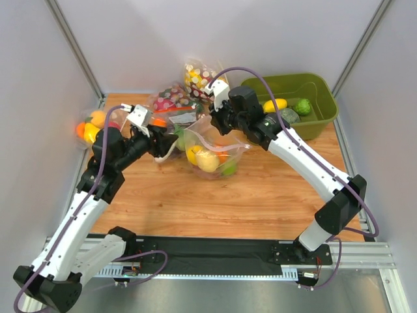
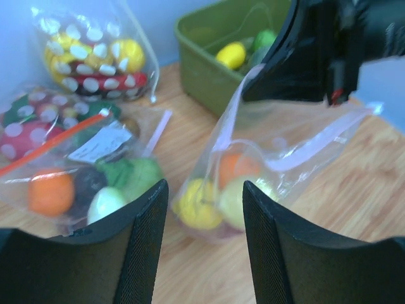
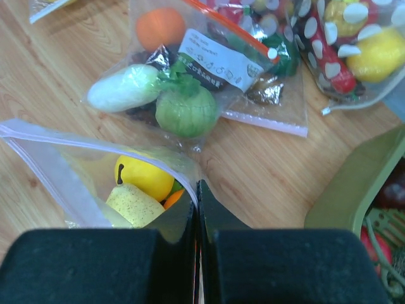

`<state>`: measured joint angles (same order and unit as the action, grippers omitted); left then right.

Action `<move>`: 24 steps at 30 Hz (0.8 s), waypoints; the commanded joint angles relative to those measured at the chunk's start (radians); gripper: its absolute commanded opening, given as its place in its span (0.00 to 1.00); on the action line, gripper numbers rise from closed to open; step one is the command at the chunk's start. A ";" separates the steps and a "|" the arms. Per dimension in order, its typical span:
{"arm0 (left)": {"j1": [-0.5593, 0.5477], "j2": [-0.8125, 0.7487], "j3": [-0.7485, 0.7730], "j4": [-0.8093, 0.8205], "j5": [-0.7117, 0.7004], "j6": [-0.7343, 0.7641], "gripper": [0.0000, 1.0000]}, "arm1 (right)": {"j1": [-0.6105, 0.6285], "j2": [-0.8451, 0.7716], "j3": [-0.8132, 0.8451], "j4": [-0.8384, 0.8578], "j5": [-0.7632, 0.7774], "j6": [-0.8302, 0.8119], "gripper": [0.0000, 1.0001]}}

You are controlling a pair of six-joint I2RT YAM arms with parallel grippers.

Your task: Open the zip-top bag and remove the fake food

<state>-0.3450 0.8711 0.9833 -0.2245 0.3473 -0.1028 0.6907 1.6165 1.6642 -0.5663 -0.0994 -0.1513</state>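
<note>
Up front, the right gripper [image 3: 197,190] pinches one rim corner of the clear bag [image 1: 212,151], which stands between both grippers with fruit [image 3: 143,177] inside. Its zip edge [image 3: 95,147] runs toward the left gripper [image 2: 204,190], spread and empty, nearer the free side.

Bright, even light from above fills all three views, and shadows on the wooden table [image 1: 260,195] are faint and soft. The overhead view is sharp. The left wrist view is hazy beyond its black fingers [image 2: 136,253], which are fairly sharp along the bottom. The right wrist view is crisper at its centre, with pale sheen on the clear bag [image 3: 57,158].
</note>
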 commanded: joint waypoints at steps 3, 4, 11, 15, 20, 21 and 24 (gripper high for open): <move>-0.133 0.025 -0.066 0.186 -0.068 -0.283 0.58 | 0.006 -0.038 0.000 -0.026 0.148 0.116 0.00; -0.182 0.035 -0.074 0.206 -0.082 -0.311 0.58 | 0.009 -0.047 -0.012 -0.020 0.150 0.121 0.00; -0.291 0.161 -0.090 0.306 -0.174 -0.463 0.60 | 0.030 -0.119 -0.101 0.003 0.161 0.145 0.00; -0.313 0.207 -0.075 0.318 -0.238 -0.485 0.64 | 0.052 -0.153 -0.141 0.014 0.155 0.145 0.00; -0.318 0.253 -0.051 0.298 -0.290 -0.511 0.69 | 0.086 -0.188 -0.179 0.019 0.133 0.174 0.00; -0.319 0.258 -0.041 0.274 -0.309 -0.511 0.69 | 0.090 -0.194 -0.193 0.022 0.115 0.182 0.00; -0.324 0.267 -0.040 0.252 -0.340 -0.506 0.70 | 0.101 -0.210 -0.208 0.028 0.066 0.197 0.00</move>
<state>-0.6590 1.1328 0.8970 0.0246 0.0673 -0.5869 0.7803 1.4563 1.4689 -0.5835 0.0200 0.0067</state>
